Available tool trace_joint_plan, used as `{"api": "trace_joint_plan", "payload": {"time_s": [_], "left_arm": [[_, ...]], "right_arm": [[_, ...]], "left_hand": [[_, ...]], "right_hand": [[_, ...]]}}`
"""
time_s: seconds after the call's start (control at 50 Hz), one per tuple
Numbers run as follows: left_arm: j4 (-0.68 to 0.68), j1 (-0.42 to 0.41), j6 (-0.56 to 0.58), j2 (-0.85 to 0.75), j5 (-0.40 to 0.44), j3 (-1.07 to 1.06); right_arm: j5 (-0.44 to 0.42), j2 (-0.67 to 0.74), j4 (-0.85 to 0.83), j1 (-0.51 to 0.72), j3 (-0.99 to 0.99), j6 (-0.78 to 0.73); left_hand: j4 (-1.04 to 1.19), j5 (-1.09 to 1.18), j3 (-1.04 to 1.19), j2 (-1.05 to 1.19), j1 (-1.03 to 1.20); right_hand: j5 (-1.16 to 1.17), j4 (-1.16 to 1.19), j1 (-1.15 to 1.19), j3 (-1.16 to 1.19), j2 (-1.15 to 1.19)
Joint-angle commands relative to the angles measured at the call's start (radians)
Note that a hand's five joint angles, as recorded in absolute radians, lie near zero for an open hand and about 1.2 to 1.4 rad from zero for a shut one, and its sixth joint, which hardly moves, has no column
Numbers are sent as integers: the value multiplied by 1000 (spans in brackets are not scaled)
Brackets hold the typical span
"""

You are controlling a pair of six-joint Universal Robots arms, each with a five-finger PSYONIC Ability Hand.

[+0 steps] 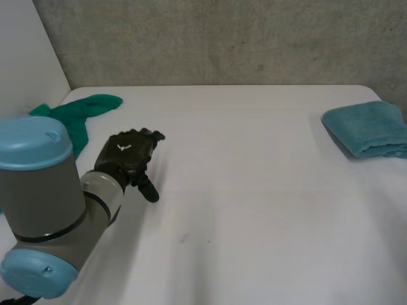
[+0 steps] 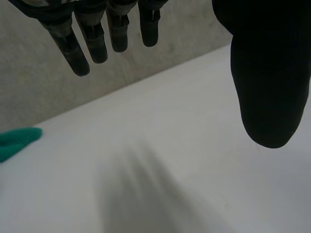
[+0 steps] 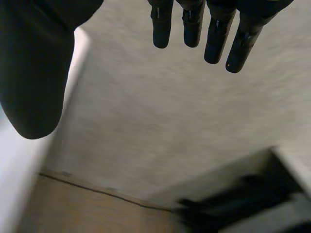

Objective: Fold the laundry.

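- The teal towel (image 1: pixel 369 129) lies folded at the far right of the worktop (image 1: pixel 254 210) — this part looks done.
- The green cloth (image 1: pixel 79 114) lies crumpled at the far left corner — it is left to fold.
- The left hand (image 1: pixel 127 155) hovers near the cloth, its fingers (image 2: pixel 97 43) straight, spread and empty.
- The right hand (image 3: pixel 34 73) faces a wall, its fingers (image 3: pixel 192 24) straight and holding nothing.

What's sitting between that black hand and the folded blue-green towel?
Nothing. In the head view the stretch of white table between the left hand and the folded teal towel is bare.
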Motion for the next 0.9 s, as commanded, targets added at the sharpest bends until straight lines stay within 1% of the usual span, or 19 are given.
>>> {"api": "trace_joint_plan", "payload": {"time_s": [0.02,0.08,0.1,0.16,0.18,0.2,0.24,0.26,0.28,0.32,0.34,0.36,0.42,0.44,0.48,0.52,0.72,0.84,0.9], "left_arm": [[2,55,5,33,5,17],[2,99,8,37,7,30],[2,112,8,39,7,34],[1,152,13,39,7,54],[1,164,14,37,7,60],[-1,194,16,37,7,73],[-1,230,27,37,8,85],[-1,250,34,37,10,90],[-1,285,52,33,13,97],[-1,319,80,27,20,105],[-1,334,97,24,25,109],[1,363,129,10,33,119],[2,412,180,-32,37,132],[2,447,213,-68,37,146],[1,481,243,-104,37,169],[-7,511,284,-160,36,201],[-4,578,385,-375,11,347],[4,587,399,-435,14,404],[33,589,399,-475,17,435]], "right_arm": [[55,-157,-30,45,4,-46],[15,-243,-33,140,57,40],[-31,-298,-37,201,112,102],[-123,-377,-45,283,224,175],[-195,-419,-59,328,307,211],[-232,-438,-71,352,349,232],[-298,-479,-102,396,433,264],[-350,-522,-134,456,520,281],[-373,-545,-149,491,565,284],[-408,-582,-177,563,651,279],[-425,-604,-206,632,727,275],[-428,-610,-221,663,764,273],[-435,-615,-266,758,885,272],[-433,-615,-274,778,912,272],[-433,-612,-287,822,981,264],[-432,-610,-292,840,1018,253],[-435,-610,-337,835,1166,143],[-436,-622,-355,835,1206,140],[-439,-627,-358,830,1220,140]], "left_hand": [[-15,-36,-23,-19,-3],[-27,-48,-34,-31,-15],[-27,-48,-34,-31,-15],[-28,-48,-35,-32,-15],[-28,-48,-35,-32,-15],[-28,-48,-35,-32,-15],[-28,-48,-35,-32,-15],[-28,-48,-35,-32,-15],[-28,-48,-35,-32,-15],[-28,-48,-35,-32,-15],[-28,-48,-35,-32,-15],[-28,-48,-35,-32,-15],[-28,-48,-35,-32,-15],[-27,-48,-34,-31,-15],[-27,-48,-34,-31,-15],[-27,-48,-34,-31,-15],[-21,-42,-29,-25,-9],[0,-21,-8,-4,12],[58,37,50,54,70]], "right_hand": [[-67,-55,-27,-37,-41],[-67,-55,-27,-37,-41],[-67,-55,-27,-37,-41],[-67,-55,-27,-37,-41],[-67,-55,-27,-37,-41],[-67,-55,-27,-37,-41],[-67,-55,-27,-37,-41],[-67,-55,-27,-37,-41],[-67,-55,-27,-37,-41],[-67,-55,-27,-37,-41],[-67,-55,-27,-37,-41],[-67,-55,-27,-37,-41],[-67,-55,-27,-37,-41],[-67,-55,-27,-37,-41],[-67,-55,-27,-37,-41],[-67,-55,-27,-37,-41],[-67,-55,-27,-37,-41],[-67,-55,-27,-37,-41],[-67,-55,-27,-37,-41]]}}
